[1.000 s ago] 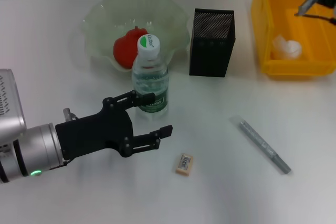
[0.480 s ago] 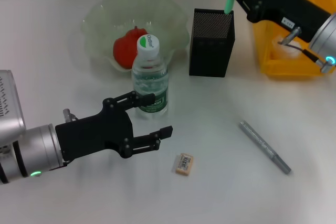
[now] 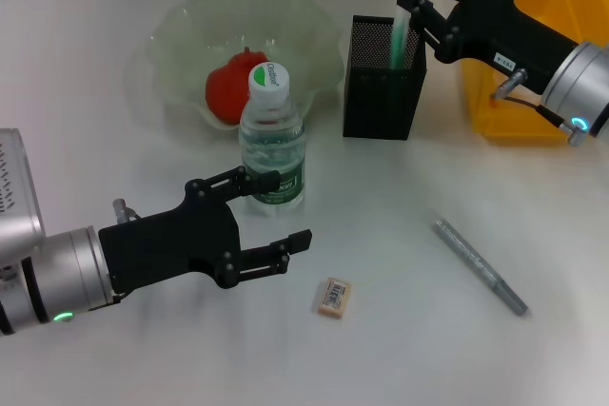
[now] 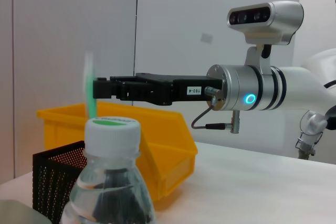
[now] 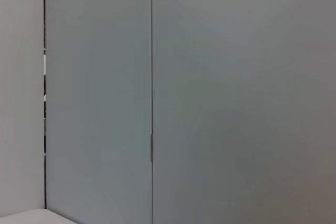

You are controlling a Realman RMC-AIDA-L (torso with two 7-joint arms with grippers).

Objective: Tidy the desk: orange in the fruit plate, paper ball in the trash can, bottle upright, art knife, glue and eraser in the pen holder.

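Note:
The bottle point(image 3: 271, 145) stands upright, with its white cap close up in the left wrist view point(image 4: 113, 129). My left gripper point(image 3: 288, 207) is open and empty just in front of it. The orange point(image 3: 231, 89) lies in the fruit plate point(image 3: 181, 21). My right gripper point(image 3: 417, 2) hovers barely open over the pen holder point(image 3: 383, 83). A blurred green glue stick point(image 3: 398, 40) is partly inside the holder and also shows in the left wrist view point(image 4: 90, 88). The eraser point(image 3: 333, 297) and the grey art knife point(image 3: 479, 265) lie on the desk. The paper ball is hidden.
The yellow trash can point(image 3: 504, 125) stands at the back right, partly behind my right arm; it also shows in the left wrist view point(image 4: 163, 145). The right wrist view shows only a grey wall.
My right gripper has moved left and down from over the trash can to over the pen holder. The green glue stick has dropped from its fingers into the holder. The left arm has not moved.

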